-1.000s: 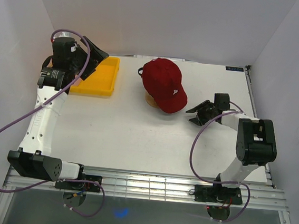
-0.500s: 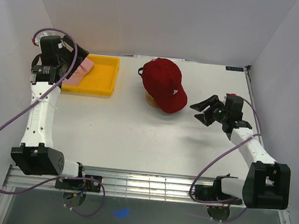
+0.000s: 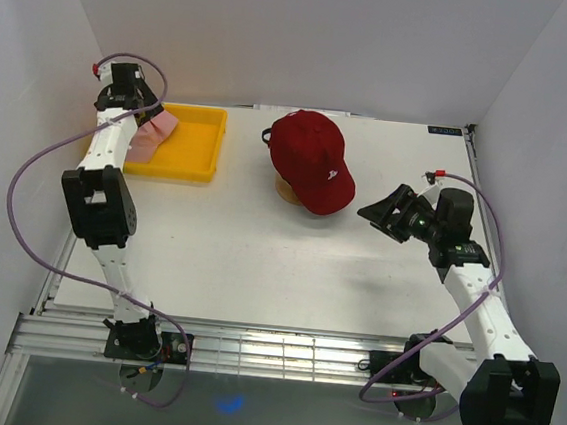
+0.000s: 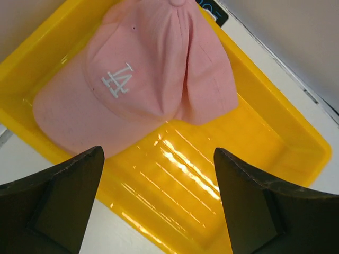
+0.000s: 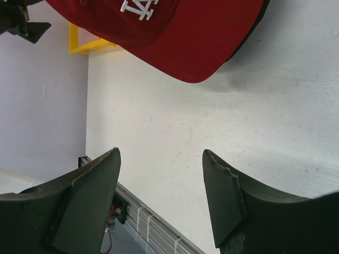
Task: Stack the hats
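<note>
From above, the left arm (image 3: 112, 146) covers most of the pink cap (image 3: 163, 126). Only a strip of it shows in the tray (image 3: 194, 146), and its brim cannot be made out there. The red cap (image 3: 314, 160) hides nearly all of the stand (image 3: 286, 191), leaving a pale sliver under the brim. A dark bit (image 3: 269, 136) at the red cap's left side is too small to tell. In the right wrist view the top edge cuts off the red cap's crown and part of its logo (image 5: 139, 6). In the left wrist view the pink cap runs past the top edge, and both fingers (image 4: 53, 206) are cut off at the bottom.
</note>
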Robot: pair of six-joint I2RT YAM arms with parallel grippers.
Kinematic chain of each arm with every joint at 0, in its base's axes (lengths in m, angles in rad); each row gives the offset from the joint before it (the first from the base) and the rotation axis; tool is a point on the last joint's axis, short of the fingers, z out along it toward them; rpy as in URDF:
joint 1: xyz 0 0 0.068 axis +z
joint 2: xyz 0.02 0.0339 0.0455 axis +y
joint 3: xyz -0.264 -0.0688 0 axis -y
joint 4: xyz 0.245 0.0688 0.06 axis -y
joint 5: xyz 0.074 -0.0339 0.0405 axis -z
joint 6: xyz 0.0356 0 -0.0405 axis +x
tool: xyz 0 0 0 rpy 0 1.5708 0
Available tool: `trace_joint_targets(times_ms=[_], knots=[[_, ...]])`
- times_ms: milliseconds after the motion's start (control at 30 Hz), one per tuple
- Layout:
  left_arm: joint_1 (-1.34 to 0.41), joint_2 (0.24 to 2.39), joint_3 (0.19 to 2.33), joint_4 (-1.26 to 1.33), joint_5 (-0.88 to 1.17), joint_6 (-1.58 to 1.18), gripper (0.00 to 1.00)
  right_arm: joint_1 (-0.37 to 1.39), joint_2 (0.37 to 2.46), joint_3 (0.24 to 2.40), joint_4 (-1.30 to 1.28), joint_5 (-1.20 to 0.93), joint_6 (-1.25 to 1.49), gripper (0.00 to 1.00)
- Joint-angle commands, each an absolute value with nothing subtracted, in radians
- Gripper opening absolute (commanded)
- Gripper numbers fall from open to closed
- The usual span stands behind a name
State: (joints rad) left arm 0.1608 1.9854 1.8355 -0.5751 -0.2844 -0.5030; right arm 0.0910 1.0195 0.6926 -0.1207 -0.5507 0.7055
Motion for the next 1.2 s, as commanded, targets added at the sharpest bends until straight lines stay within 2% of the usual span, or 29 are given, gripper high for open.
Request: trace_joint_targets(times_ms=[0,167,467,600,633,700,733,800,833,900,967,1167], knots=[[0.160,2.048,1.936,-0.526,-0.399,-0.380,0.95,0.089,1.017,0.761,-0.144,-0.580,0.598,0.69],[0.160,2.177,2.032,-0.523,-0.448,-0.361,0.93,0.090,1.054,0.759,-0.141,-0.623,0.572,0.69],[0.161,2.273,2.019,-0.400,-0.445,-0.339,0.90,0.097,1.075,0.732,-0.126,-0.612,0.580,0.68],[0.160,2.298,2.023,-0.374,-0.420,-0.342,0.77,0.100,1.066,0.738,-0.135,-0.581,0.572,0.67],[0.160,2.298,2.011,-0.355,-0.417,-0.341,0.69,0.098,1.065,0.738,-0.135,-0.569,0.571,0.67],[0.160,2.298,1.999,-0.339,-0.410,-0.337,0.61,0.101,1.062,0.730,-0.133,-0.560,0.571,0.67],[0.160,2.298,1.997,-0.334,-0.411,-0.337,0.49,0.101,1.062,0.729,-0.130,-0.555,0.572,0.67],[0.160,2.299,2.000,-0.331,-0.405,-0.334,0.37,0.101,1.060,0.723,-0.127,-0.548,0.574,0.67],[0.160,2.299,2.003,-0.331,-0.403,-0.333,0.24,0.103,1.057,0.721,-0.124,-0.540,0.577,0.67],[0.161,2.290,2.006,-0.334,-0.397,-0.333,0.09,0.103,1.051,0.721,-0.121,-0.531,0.575,0.67],[0.160,2.278,2.023,-0.340,-0.388,-0.334,0.00,0.106,1.048,0.723,-0.118,-0.515,0.577,0.67],[0.161,2.188,2.077,-0.423,-0.385,-0.403,0.00,0.123,1.035,0.738,-0.115,-0.499,0.580,0.67]])
